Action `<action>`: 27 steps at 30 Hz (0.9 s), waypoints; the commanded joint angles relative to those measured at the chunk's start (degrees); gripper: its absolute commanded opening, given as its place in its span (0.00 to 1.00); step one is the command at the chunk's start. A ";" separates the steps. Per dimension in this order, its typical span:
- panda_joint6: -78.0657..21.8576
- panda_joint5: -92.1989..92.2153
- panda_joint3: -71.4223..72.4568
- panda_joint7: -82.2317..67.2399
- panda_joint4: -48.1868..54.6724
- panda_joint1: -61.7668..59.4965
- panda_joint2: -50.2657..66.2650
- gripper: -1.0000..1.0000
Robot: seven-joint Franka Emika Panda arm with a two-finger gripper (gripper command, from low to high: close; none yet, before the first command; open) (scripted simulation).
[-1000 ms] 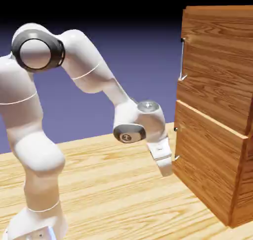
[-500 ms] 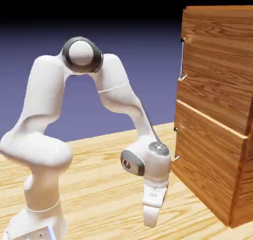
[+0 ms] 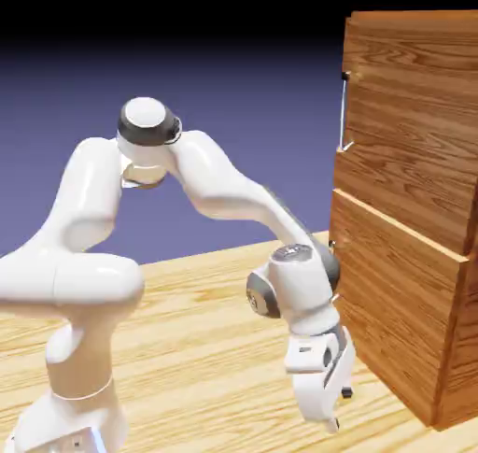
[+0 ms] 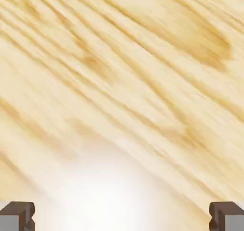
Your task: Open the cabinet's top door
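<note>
Cabinet: tall, reddish-brown wood (image 3: 458,386), standing on the pale table (image 3: 205,348) at the exterior view's right; the landmark for the rest.
Top door: the cabinet's upper front panel (image 3: 411,124), closed as far as the view shows.
Handle: slim silver bar (image 3: 344,113), upright on the cabinet's upper front, by the door edge at the exterior view's left.
Bottom door: the cabinet's lower front panel (image 3: 397,302), not part of this job.
Gripper: low in front of the cabinet (image 3: 340,409), well below the handle, pointing down at the table.
Jaws: wide open, with only tabletop showing between the tips in the hand view.
Best hold: the middle of the bar, one finger on each side of it, clear of the end mounts.
Door's feel: probably stiff and fairly weighty, swinging from the cabinet edge opposite the handle; a curved pull should suit it better than a straight one.
Bar's feel: likely hard, smooth and a little slippery, so a shallow pinch could slide off.
Progress: early, the handle untouched.
Next: raise the hand up the cabinet's front and turn it toward the bar, keeping off the lower panel.
</note>
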 commanded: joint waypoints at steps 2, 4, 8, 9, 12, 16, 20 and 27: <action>-1.26 4.20 -3.74 -1.52 0.67 3.05 4.16 0.50; -2.53 8.40 -7.47 -3.04 1.34 6.11 8.31 0.50; -5.06 16.80 -14.95 -6.09 2.67 12.21 16.62 0.50; -5.69 18.90 -16.82 -6.85 3.01 13.73 18.69 0.50; -7.58 25.20 -22.42 -9.13 4.01 18.31 24.92 0.50; -10.11 33.60 -29.89 -12.17 5.35 24.42 33.23 0.50; -12.25 40.69 -36.20 -14.74 6.48 29.57 40.25 0.50; -11.25 44.23 -34.43 -14.80 14.49 22.13 38.41 0.00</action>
